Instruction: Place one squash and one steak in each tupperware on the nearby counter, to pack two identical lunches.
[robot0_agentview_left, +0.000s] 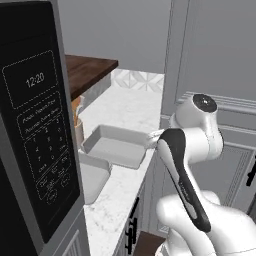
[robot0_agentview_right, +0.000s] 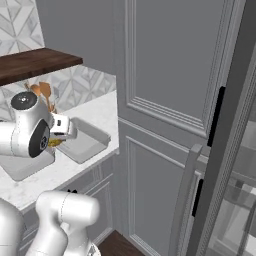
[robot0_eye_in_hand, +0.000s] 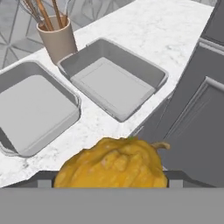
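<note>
My gripper (robot0_eye_in_hand: 111, 178) is shut on a lumpy orange-yellow squash (robot0_eye_in_hand: 114, 161) with a short stem, held just off the front edge of the white marble counter (robot0_eye_in_hand: 175, 26). From the right base view the squash (robot0_agentview_right: 54, 143) peeks out under the gripper (robot0_agentview_right: 61, 134). Two grey tupperware sit side by side on the counter, both bare inside: one (robot0_eye_in_hand: 111, 85) straight ahead of the squash, the other (robot0_eye_in_hand: 30, 111) to its left. They also appear in the left base view, the farther tupperware (robot0_agentview_left: 117, 145) and the nearer one (robot0_agentview_left: 95, 177). The steak is out of view.
A beige cup of wooden utensils (robot0_eye_in_hand: 57, 41) stands behind the containers. A dark microwave (robot0_agentview_left: 35, 125) rises close on the left, with a brown wooden shelf (robot0_agentview_left: 87, 70) above the counter. Tall grey cabinet panels (robot0_agentview_right: 165, 100) stand at the right.
</note>
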